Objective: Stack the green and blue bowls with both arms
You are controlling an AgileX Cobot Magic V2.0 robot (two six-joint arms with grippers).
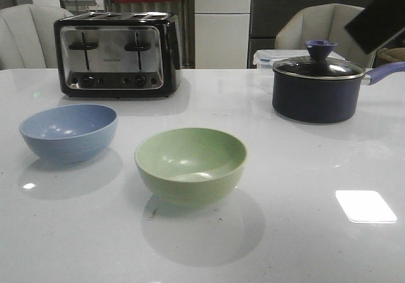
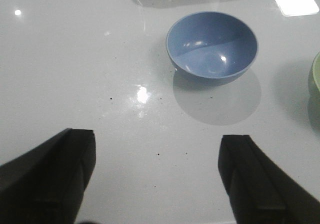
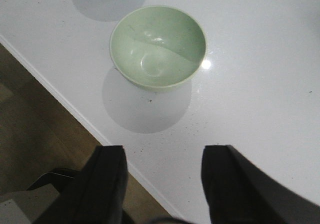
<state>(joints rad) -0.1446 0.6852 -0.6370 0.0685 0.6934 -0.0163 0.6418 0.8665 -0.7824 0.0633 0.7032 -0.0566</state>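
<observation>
The dusty blue bowl (image 1: pixel 68 131) stands upright and empty on the white table at the left. The pale green bowl (image 1: pixel 190 164) stands upright and empty near the middle, apart from the blue one. In the left wrist view the blue bowl (image 2: pixel 212 46) lies well beyond my open, empty left gripper (image 2: pixel 157 139), and the green bowl's rim (image 2: pixel 315 78) shows at the side. In the right wrist view the green bowl (image 3: pixel 158 47) lies beyond my open, empty right gripper (image 3: pixel 165 151), which hangs over the table's front edge. A black piece of an arm (image 1: pixel 378 14) shows at the front view's top right.
A chrome and black toaster (image 1: pixel 117 54) stands at the back left. A dark navy lidded saucepan (image 1: pixel 317 87) with a blue handle stands at the back right. The table's front edge (image 3: pixel 60 96) and brown floor show in the right wrist view. Chairs stand behind the table.
</observation>
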